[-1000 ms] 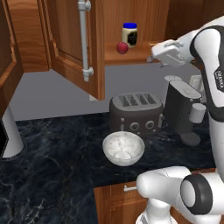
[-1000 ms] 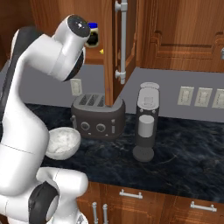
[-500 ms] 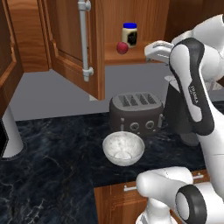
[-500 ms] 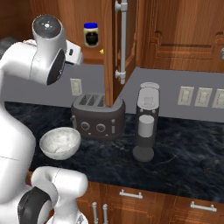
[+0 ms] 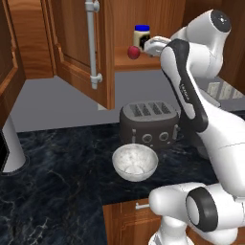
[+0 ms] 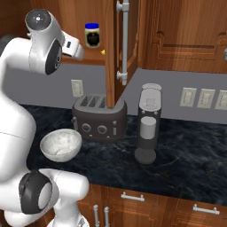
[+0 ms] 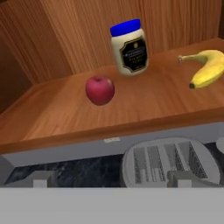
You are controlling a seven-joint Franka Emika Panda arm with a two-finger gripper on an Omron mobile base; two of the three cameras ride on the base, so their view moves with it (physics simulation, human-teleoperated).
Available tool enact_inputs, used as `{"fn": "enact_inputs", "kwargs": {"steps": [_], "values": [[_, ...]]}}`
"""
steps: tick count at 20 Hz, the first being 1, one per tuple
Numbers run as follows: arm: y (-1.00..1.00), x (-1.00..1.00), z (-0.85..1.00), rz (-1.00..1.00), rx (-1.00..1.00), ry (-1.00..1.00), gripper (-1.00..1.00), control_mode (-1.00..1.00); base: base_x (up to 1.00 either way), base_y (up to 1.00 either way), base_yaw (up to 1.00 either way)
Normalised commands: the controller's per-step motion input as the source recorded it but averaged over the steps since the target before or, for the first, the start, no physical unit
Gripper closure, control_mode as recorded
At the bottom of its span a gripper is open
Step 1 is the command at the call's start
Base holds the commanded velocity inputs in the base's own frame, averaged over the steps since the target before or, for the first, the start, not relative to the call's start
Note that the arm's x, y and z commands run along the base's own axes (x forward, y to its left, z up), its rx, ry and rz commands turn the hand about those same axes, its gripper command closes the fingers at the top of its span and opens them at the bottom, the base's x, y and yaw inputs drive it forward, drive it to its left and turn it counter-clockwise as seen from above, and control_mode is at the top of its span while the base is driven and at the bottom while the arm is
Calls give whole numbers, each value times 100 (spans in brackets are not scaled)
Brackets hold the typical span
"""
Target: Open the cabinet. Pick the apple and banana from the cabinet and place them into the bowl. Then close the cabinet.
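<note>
**Fingers wide, facing open cabinet shelf**

I see the gripper (image 7: 111,178) with fingers spread wide, holding nothing. On the cabinet (image 7: 144,103) shelf the apple (image 7: 100,89) sits at 12 o'clock from the fingertips, a jar (image 7: 129,47) just behind it, the banana (image 7: 208,66) at 2 o'clock. The bowl (image 5: 135,162) is on the counter before the toaster (image 5: 149,123).

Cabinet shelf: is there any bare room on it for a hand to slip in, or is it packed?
Not packed. Bare wood runs along the shelf front edge, and widely left of the apple. A narrower gap lies between the jar and banana. Tightest spot: apple and jar sit close together. The open gripper is short of the shelf, over the toaster.
</note>
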Motion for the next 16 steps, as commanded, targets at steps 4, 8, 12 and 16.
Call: {"fn": "enact_inputs", "kwargs": {"steps": [4, 8, 12, 16], "values": [[17, 70, 0, 0, -1, 0, -100, -100, 0, 0, 0], [0, 57, 0, 0, 0, 0, -100, -100, 0, 0, 0], [0, 60, 0, 0, 0, 0, -100, -100, 0, 0, 0], [2, 62, 0, 0, 0, 0, -100, -100, 0, 0, 0]]}}
